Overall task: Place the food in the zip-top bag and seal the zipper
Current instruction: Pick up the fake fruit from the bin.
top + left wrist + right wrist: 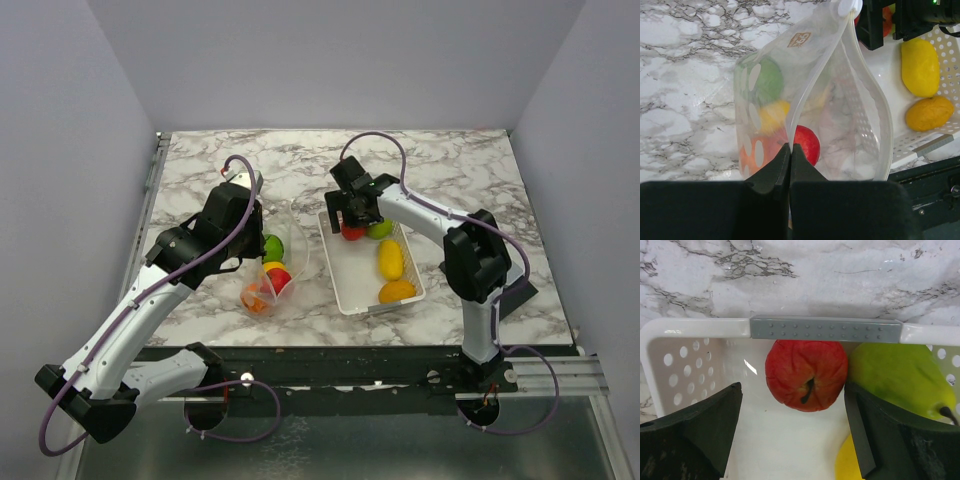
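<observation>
Tightly, the left gripper [790,150] pinches the zip-top bag [840,100] rim; the right gripper [792,390], jaws spread, flanks the red apple [805,367] at the basket's [690,327] far edge.

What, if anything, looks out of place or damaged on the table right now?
Nothing is spilled. Only the red apple in the white basket stands out: its skin looks creased and dented, unlike the smooth green fruit beside it.

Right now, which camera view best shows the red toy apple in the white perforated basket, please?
Right wrist: the red toy apple appears large, centred, unobstructed. Top external shows a small red patch; left wrist, barely a sliver.
</observation>
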Controlling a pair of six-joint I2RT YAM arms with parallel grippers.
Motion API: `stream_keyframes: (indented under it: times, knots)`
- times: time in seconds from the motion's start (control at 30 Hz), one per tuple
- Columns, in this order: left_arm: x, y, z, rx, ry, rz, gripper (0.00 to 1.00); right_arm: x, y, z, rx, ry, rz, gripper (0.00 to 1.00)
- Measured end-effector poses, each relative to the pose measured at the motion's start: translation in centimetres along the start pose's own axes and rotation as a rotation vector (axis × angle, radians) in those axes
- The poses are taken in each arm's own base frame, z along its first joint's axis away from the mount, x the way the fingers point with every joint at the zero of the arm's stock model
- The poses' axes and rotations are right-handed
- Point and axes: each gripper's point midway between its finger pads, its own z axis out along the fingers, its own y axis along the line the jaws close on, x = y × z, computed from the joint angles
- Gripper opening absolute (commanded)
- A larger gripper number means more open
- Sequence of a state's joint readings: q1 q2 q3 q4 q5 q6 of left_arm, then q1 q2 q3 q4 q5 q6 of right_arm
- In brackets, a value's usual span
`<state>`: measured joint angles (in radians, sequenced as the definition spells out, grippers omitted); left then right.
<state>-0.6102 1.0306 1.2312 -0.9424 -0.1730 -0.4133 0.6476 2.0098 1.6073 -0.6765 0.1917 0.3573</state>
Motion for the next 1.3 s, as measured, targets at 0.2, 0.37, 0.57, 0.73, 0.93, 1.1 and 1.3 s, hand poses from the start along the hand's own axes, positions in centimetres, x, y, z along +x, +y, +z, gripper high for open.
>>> stream_keyframes:
  times: [0.2, 0.37, 0.57, 0.73, 0.93, 1.1, 1.3]
  knots:
    - [0.0, 0.0, 0.0, 0.0, 0.0, 0.0, 0.0, 0.6, -0.1, 1.0, 0.009, 0.021, -0.006, 0.83]
    - [0.0, 0.0, 0.0, 0.0, 0.0, 0.0, 0.0, 0.8, -0.1, 1.3, 0.011, 0.028, -0.011, 0.63]
    - [0.0, 0.0, 0.0, 0.0, 0.0, 0.0, 0.0, 0.7, -0.1, 1.4, 0.009, 0.023, -0.011, 0.38]
    - [0.0, 0.0, 0.0, 0.0, 0.0, 0.0, 0.0, 0.7, 0.0, 1.3, 0.005, 0.02, -0.001, 0.31]
    - [0.0, 0.0, 0.0, 0.0, 0.0, 0.0, 0.0, 0.5, -0.1, -0.5, -0.012, -0.003, 0.013, 0.27]
    - [0.0, 0.0, 0.0, 0.0, 0.0, 0.003, 0.0, -1.1, 0.1, -4.3, -0.062, -0.078, 0.03, 0.26]
    - [0.0, 0.0, 0.0, 0.0, 0.0, 0.005, 0.0, -3.0, 0.8, -11.1, -0.176, -0.21, 0.038, 0.26]
